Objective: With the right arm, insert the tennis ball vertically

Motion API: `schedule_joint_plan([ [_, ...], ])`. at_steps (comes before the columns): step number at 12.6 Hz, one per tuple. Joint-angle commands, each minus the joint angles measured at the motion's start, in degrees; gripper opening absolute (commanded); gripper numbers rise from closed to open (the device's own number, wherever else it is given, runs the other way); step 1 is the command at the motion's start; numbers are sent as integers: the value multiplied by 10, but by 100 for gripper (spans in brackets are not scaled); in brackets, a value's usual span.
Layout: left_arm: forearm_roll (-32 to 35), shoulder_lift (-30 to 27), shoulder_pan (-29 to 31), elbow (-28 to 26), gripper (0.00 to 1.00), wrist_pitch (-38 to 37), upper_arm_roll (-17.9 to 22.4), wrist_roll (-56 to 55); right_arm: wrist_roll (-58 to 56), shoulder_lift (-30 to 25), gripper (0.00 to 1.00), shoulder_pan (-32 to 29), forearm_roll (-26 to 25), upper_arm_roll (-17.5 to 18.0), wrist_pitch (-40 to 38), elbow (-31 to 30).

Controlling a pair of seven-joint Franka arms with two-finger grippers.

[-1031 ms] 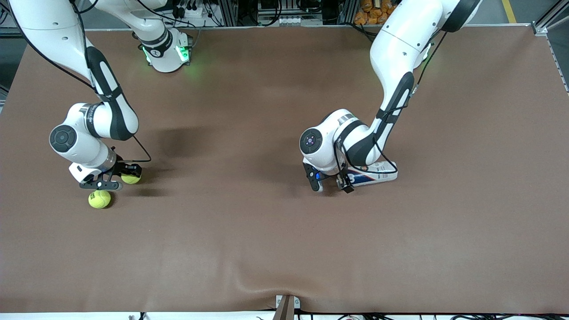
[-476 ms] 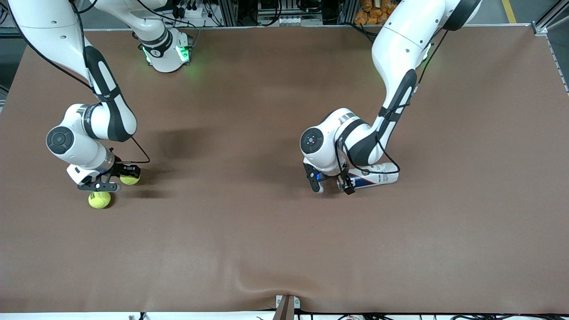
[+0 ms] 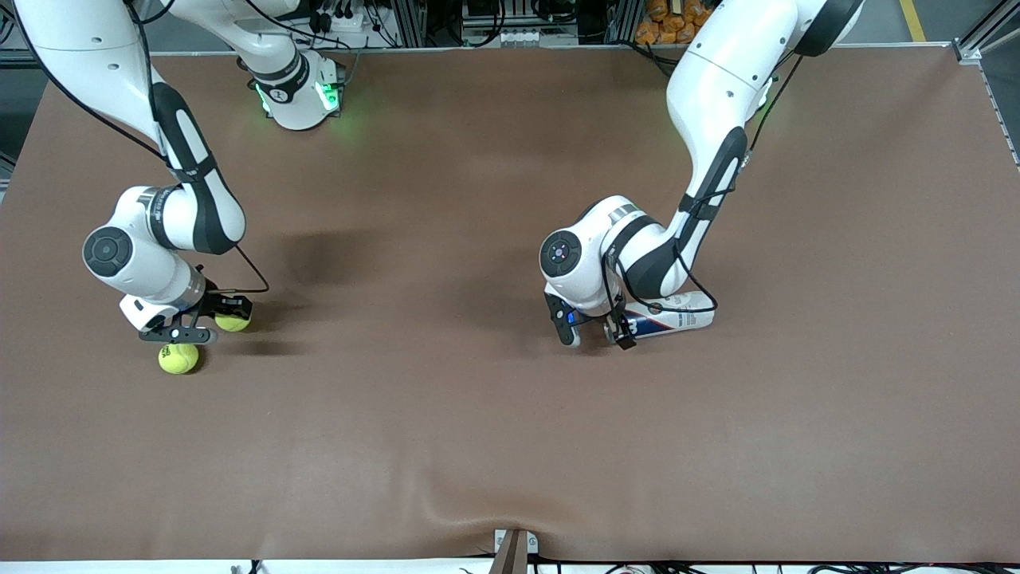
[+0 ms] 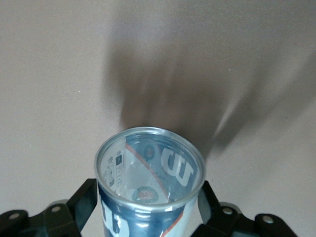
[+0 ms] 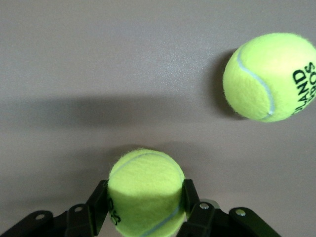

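Here the right pincer (image 5: 146, 210) clamps 1 fuzzy tennis ball (image 5: 146, 190); the left pincer (image 4: 148, 210) grips the clear ball can (image 4: 148, 197).

Toward the right arm's end of the brown table (image 3: 478, 446), the right gripper (image 3: 209, 317) sits low, clamped on 1 tennis ball (image 5: 145, 190); a 2nd ball (image 3: 178, 358) lies loose just beside it, nearer the front camera, crowding that side. Mid-table, the left gripper (image 3: 596, 328) grips an open tube can (image 4: 148, 185), which seems to lie tipped over. Between the 2 arms the tabletop is bare.
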Motion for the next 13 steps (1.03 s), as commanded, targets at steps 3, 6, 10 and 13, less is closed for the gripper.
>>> schedule_joint_plan([
  [3,10,-2,3,-5,78,9,-1,6,-1,-33,35,1,5,4,-47,17],
  [6,10,-7,2,-5,75,7,-1,12,1,-35,35,1,5,4,-134,70],
  [10,10,-11,-1,0,72,2,1,16,-1,-50,35,1,5,4,-147,86],
  [13,10,-16,-3,1,72,-4,1,18,0,-51,35,0,5,4,-211,121],
])
